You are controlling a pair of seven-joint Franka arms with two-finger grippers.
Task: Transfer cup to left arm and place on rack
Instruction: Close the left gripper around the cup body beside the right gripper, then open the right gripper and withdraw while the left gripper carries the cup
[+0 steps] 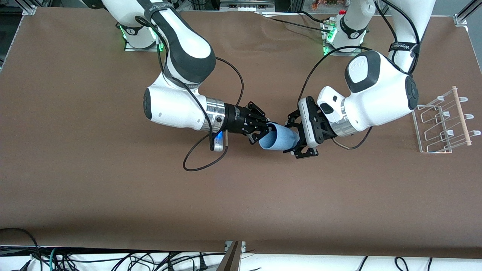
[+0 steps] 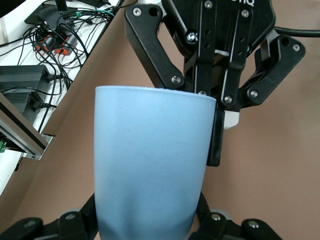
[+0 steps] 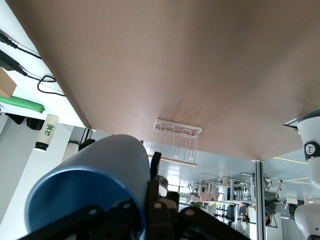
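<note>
Both grippers hold the cup (image 1: 280, 138) at once, in the air over the middle of the counter (image 1: 113, 195): the right gripper (image 1: 263, 130) is clamped on its rim, the left gripper (image 1: 297, 141) is closed around its base end, and the cup lies on its side between them. If the right gripper lets go before the left one's hold is firm, the smooth tapered cup could slip and drop; pulling apart too soon could twist it. The counter is plain brown, with the rack (image 1: 444, 124) at the left arm's end and cables along the edge.
</note>
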